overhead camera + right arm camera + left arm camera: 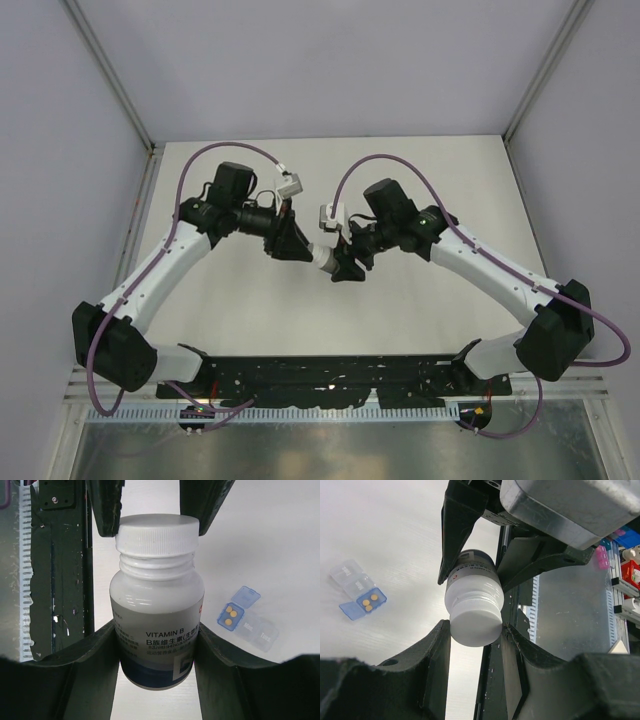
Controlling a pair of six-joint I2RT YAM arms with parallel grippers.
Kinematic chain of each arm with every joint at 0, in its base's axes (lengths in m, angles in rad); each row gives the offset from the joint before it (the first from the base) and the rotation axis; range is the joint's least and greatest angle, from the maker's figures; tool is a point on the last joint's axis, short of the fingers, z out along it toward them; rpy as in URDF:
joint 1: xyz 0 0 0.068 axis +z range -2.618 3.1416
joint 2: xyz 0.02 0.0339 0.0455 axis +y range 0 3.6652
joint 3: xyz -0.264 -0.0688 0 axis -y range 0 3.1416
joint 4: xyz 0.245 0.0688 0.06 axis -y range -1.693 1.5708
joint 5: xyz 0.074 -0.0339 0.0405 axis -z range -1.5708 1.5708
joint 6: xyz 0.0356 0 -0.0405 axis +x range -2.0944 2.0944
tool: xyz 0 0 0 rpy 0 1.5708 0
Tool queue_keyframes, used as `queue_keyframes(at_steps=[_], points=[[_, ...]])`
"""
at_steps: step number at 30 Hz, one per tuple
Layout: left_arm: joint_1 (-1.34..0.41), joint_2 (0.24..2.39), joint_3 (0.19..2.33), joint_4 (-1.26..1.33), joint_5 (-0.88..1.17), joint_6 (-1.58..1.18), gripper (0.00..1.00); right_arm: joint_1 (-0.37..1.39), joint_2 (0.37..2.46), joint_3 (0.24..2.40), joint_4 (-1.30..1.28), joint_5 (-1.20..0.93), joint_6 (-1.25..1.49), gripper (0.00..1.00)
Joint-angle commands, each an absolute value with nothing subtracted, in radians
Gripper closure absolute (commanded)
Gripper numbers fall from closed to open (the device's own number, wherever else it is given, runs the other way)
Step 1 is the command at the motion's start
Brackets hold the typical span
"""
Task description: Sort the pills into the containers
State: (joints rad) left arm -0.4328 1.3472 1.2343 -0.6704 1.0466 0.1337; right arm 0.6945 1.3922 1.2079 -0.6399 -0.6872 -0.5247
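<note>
Right claw (156, 632) clamped on the body of the vitamin B bottle (157, 605), one finger on each side of the label. Left claw (475, 630) closed on its white cap (475, 625), fingers pressing both sides of the cap rim. So the bottle is off the table (450, 180), lying roughly level and spanned between my two claws, cap end toward my left arm, about mid-table in the top view. Bottle look: round, white plastic shoulder, ribbed threaded neck, finely ribbed white screw cap still on. Pale label with "VITAMIN B" in dark print, a line of Chinese characters under it, and a dark blue band near the base. Small red mark at the label edge, too small to read. Can't see inside it. Further out: pill box (247, 620) flat on the table, well apart from the bottle. It is a clear strip of compartments, the end one with its blue lid flipped open. Three round yellow pills (230, 615) sit in that open cell. The other cells are shut, contents not discernible.
</note>
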Motion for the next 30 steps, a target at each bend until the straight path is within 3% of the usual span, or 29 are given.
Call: queue_keyframes(at_steps=[1,17,30], points=[[-0.445,1.333,1.229,-0.629,1.043,0.121,0.98,0.704,1.374,1.253,-0.617,-0.701,-0.528,0.94],[-0.468,1.347,1.25,-0.712,1.055,0.222,0.98,0.709,1.397,1.278,-0.644,-0.73,-0.54,0.94],[-0.492,1.304,1.197,-0.75,1.12,0.409,0.96,0.707,1.465,1.336,-0.768,-0.94,-0.581,0.94]])
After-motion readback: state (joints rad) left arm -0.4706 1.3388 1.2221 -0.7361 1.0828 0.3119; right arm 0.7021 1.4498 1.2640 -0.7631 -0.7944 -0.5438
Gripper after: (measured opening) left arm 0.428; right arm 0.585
